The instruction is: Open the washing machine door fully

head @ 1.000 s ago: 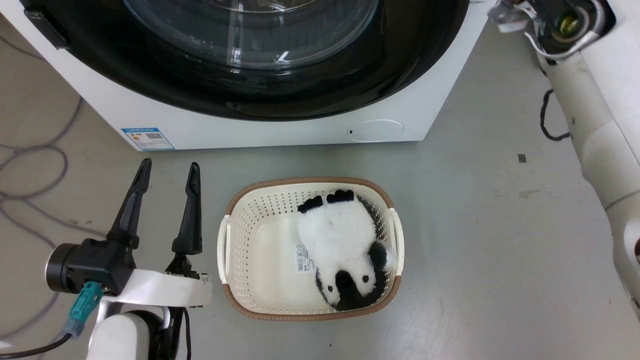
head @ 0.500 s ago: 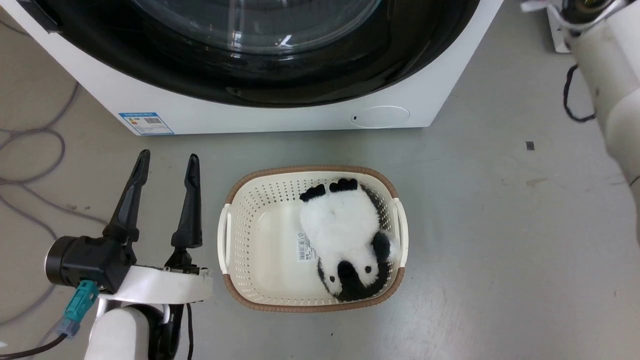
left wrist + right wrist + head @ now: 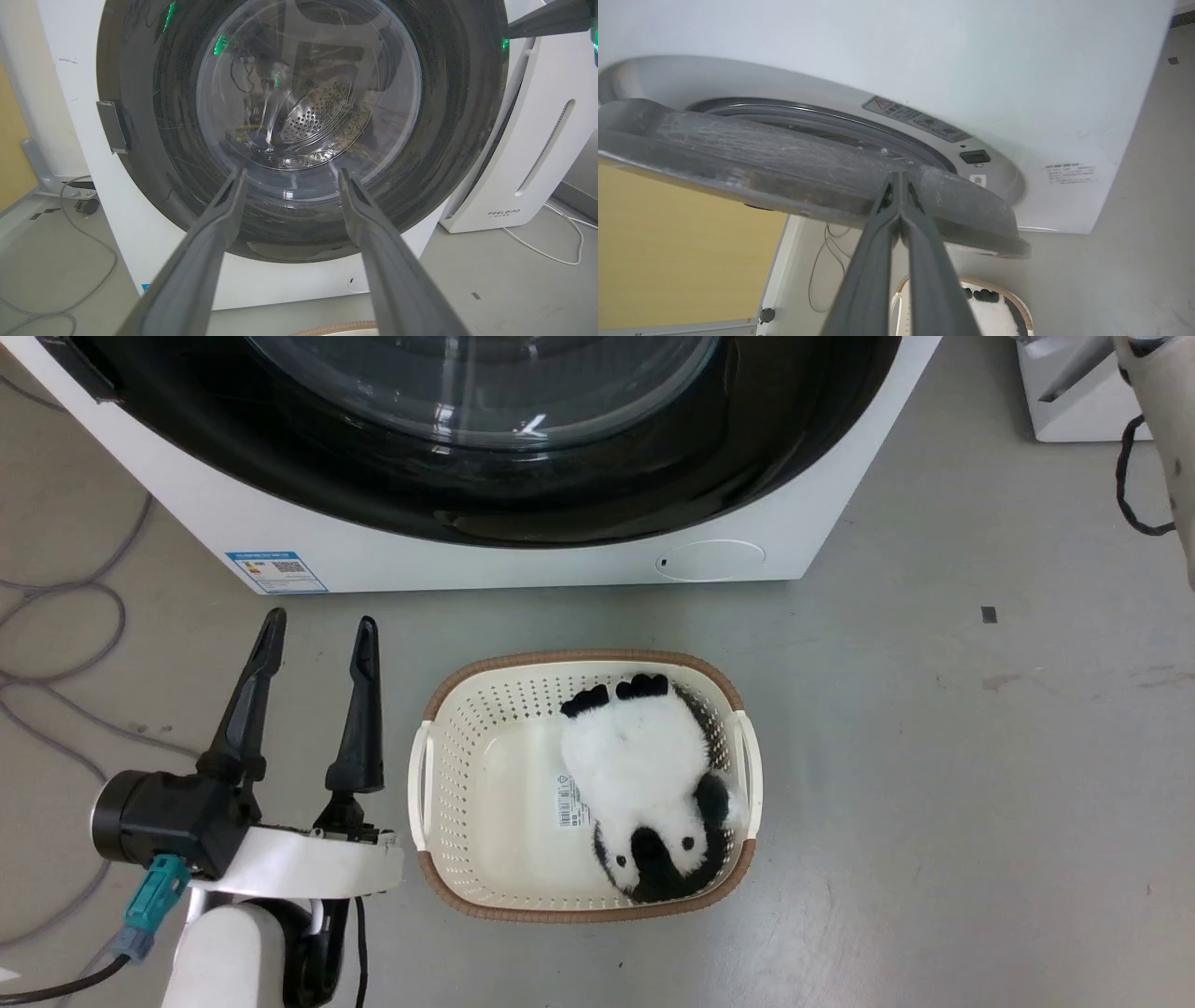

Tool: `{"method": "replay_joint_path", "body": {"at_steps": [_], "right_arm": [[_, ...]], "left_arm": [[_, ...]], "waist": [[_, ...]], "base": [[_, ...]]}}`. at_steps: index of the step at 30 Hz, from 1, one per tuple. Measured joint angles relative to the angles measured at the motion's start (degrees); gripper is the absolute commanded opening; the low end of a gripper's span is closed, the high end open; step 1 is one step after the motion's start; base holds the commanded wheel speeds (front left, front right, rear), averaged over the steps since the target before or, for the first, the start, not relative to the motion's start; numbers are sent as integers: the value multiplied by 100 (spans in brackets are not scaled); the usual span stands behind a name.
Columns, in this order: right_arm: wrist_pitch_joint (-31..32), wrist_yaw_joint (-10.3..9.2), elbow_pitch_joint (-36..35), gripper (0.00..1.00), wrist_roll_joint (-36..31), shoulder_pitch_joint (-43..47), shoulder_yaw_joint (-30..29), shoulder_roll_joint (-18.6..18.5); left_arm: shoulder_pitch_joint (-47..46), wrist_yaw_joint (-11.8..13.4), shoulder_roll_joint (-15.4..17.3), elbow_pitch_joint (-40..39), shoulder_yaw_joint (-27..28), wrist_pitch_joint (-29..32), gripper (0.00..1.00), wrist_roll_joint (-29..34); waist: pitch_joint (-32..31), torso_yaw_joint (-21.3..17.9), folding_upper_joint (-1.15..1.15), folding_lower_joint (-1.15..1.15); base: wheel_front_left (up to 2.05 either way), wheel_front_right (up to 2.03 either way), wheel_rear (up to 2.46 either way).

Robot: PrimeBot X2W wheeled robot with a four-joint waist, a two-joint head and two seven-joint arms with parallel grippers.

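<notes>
1. Grey floor (image 3: 934, 756) fronts the washing machine (image 3: 523, 569) on the far side; its door (image 3: 308, 107) stands barely ajar.
2. Being round, the door has no long axis. Its glass faces near, with the hinge plate (image 3: 112, 127) left and the free edge right.
3. Right gripper (image 3: 896, 176), fingers pressed together on nothing, touches the door's grey rim, seemingly to lever it outward.
4. Left gripper (image 3: 319, 621), jaws wide and empty, hangs low left beside the basket (image 3: 579, 658) holding 1 panda toy (image 3: 644, 765), likely in the path of the swing.

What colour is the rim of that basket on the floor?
Brown, a woven-looking band around the cream perforated basket. The head view shows it best.
</notes>
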Motion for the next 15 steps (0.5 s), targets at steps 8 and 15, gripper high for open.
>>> {"method": "replay_joint_path", "body": {"at_steps": [8, 15], "right_arm": [[511, -1, 7, 0, -52, -5, -112, 26], [923, -5, 26, 0, -48, 80, -155, 66]], "left_arm": [[-2, 0, -10, 42, -30, 0, 100, 0], [9, 0, -19, 168, -36, 0, 100, 5]], "waist": [[26, 0, 0, 0], [-167, -4, 0, 0]], "base": [[0, 0, 0], [0, 0, 0]]}}
